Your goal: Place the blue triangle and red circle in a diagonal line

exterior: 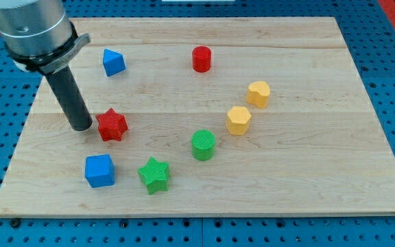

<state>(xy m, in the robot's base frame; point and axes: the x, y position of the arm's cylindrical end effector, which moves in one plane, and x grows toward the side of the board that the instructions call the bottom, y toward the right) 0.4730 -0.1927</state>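
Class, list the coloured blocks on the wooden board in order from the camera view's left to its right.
Blue cube → red star → blue triangle → green star → red cylinder → green cylinder → yellow hexagon → yellow heart.

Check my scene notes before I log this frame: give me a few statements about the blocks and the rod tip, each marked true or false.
1. My tip sits just left of the red star. True.
2. The blue triangle lies right of the red circle. False: it lies to its left.
3. Two yellow blocks sit near the view's right. True: and.
4. The green star touches the green cylinder. False: they are apart.
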